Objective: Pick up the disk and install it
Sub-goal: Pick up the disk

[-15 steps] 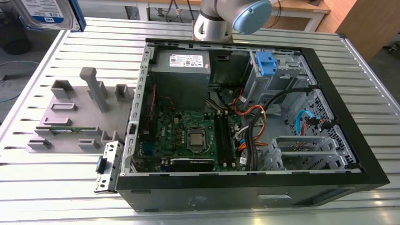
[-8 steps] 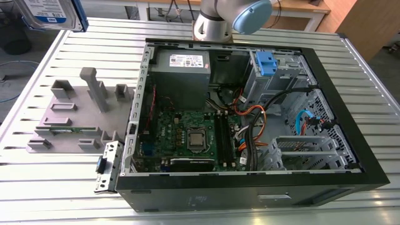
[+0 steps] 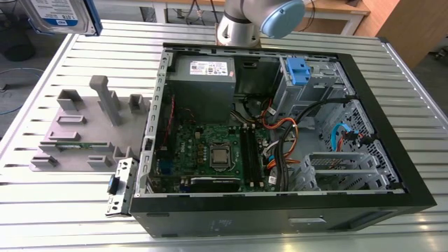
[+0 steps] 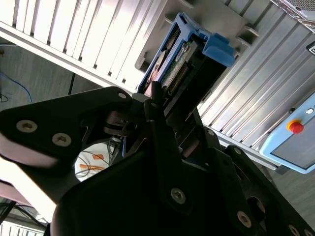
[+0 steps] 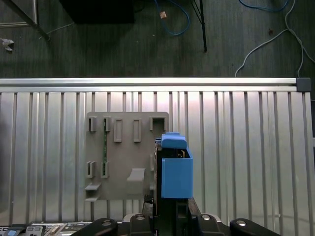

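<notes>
The disk [image 3: 60, 16] hangs high above the table at the exterior view's far left, its white-and-blue label facing the camera. In both wrist views my gripper [image 4: 174, 105] is shut on it. The disk [image 4: 182, 54] stands edge-on between the black fingers, its blue carrier frame and connector edge pointing away from the wrist. In the first wrist view the disk [image 5: 174, 169] rises from the gripper [image 5: 170, 209] above the grey holder plate [image 5: 125, 157], well clear of it.
An open computer case [image 3: 392, 157] lies on the slatted metal table [image 3: 413, 89], with a blue latch [image 3: 297, 73] at its drive bay. The grey holder plate [image 3: 77, 134] lies beside the case. A pendant with a red button [image 4: 295, 128] lies near the table edge.
</notes>
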Robot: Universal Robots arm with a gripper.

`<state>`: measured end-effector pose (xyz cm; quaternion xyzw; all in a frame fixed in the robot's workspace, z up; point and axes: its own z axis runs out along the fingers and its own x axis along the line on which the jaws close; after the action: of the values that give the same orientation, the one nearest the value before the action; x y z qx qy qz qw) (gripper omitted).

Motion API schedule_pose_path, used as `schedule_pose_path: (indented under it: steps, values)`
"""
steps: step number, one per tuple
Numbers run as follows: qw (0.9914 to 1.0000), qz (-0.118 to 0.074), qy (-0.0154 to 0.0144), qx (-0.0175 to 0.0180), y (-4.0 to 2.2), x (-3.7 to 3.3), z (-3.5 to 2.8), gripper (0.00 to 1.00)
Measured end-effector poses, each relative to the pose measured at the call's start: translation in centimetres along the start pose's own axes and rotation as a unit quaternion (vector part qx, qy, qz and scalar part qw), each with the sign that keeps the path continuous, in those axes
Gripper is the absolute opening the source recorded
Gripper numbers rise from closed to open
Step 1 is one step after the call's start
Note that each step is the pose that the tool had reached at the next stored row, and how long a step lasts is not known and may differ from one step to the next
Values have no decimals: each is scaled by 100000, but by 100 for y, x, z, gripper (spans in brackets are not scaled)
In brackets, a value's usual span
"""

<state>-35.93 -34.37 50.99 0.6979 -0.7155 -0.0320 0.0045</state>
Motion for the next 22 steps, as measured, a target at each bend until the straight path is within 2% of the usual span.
schedule_pose_path:
  steps: [11, 22]
  values:
    - [100000, 2, 2, -27, -117, -3, -6, 35]
    - [100000, 0, 0, -23, -151, -4, -8, 35]
